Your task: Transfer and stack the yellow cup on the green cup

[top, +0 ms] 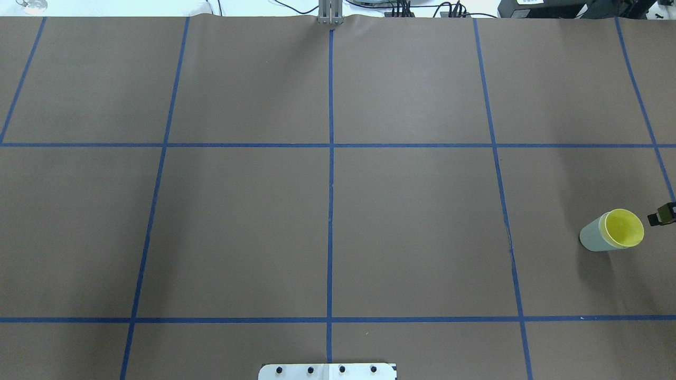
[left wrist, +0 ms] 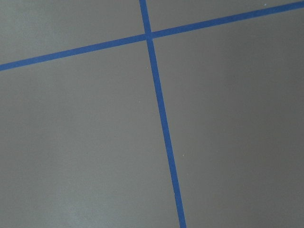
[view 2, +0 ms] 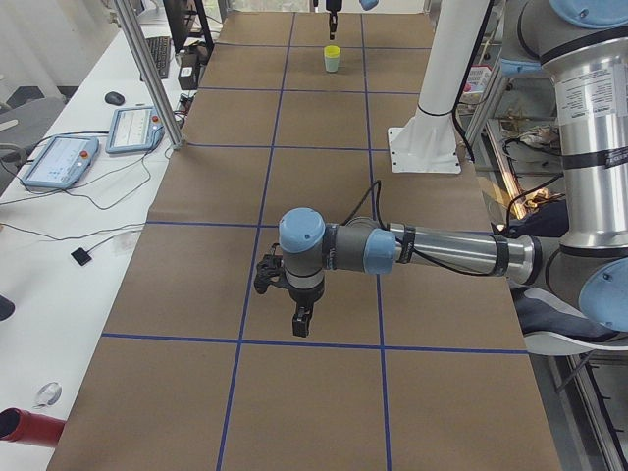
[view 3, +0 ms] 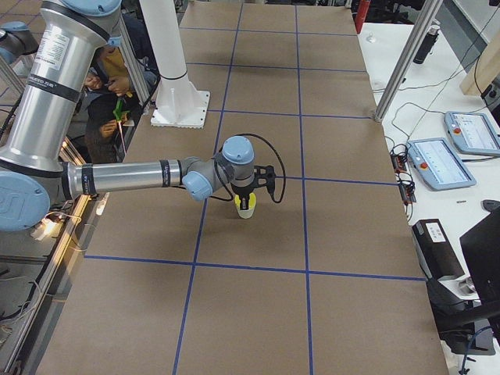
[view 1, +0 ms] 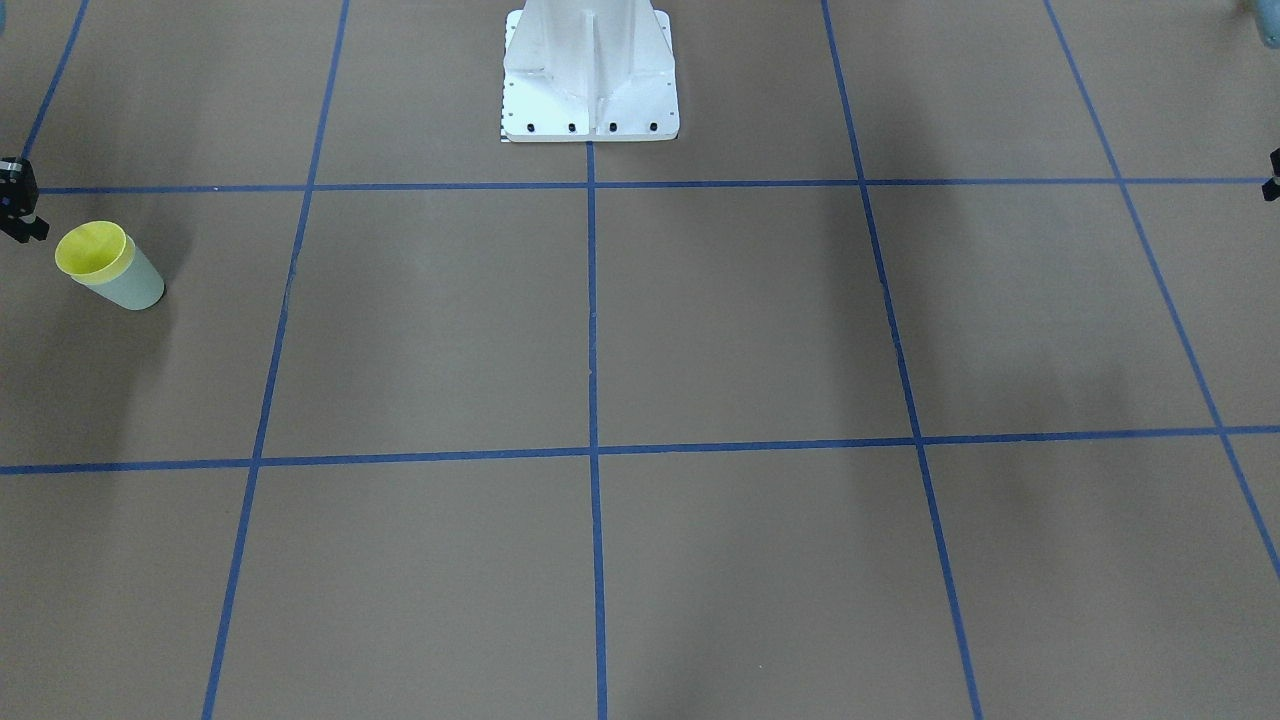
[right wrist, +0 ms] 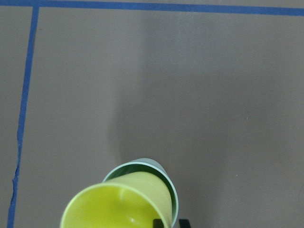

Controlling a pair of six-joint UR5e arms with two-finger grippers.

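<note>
The yellow cup [top: 625,228] sits nested inside the green cup [top: 592,237], upright on the table at the robot's far right. The pair also shows in the front-facing view, yellow cup [view 1: 92,250] in green cup [view 1: 133,284], and from above in the right wrist view [right wrist: 118,202]. My right gripper [top: 660,216] hovers just above and beside the cups' rim, apart from it, with its fingers nearly closed and empty. It also shows in the exterior right view [view 3: 254,186]. My left gripper [view 2: 297,312] hangs low over the table at the left end. I cannot tell whether it is open.
The white robot base [view 1: 590,75] stands at the table's near middle. Blue tape lines [top: 330,158] divide the brown table top into squares. Tablets and cables [view 2: 132,128] lie on the bench beyond the far edge.
</note>
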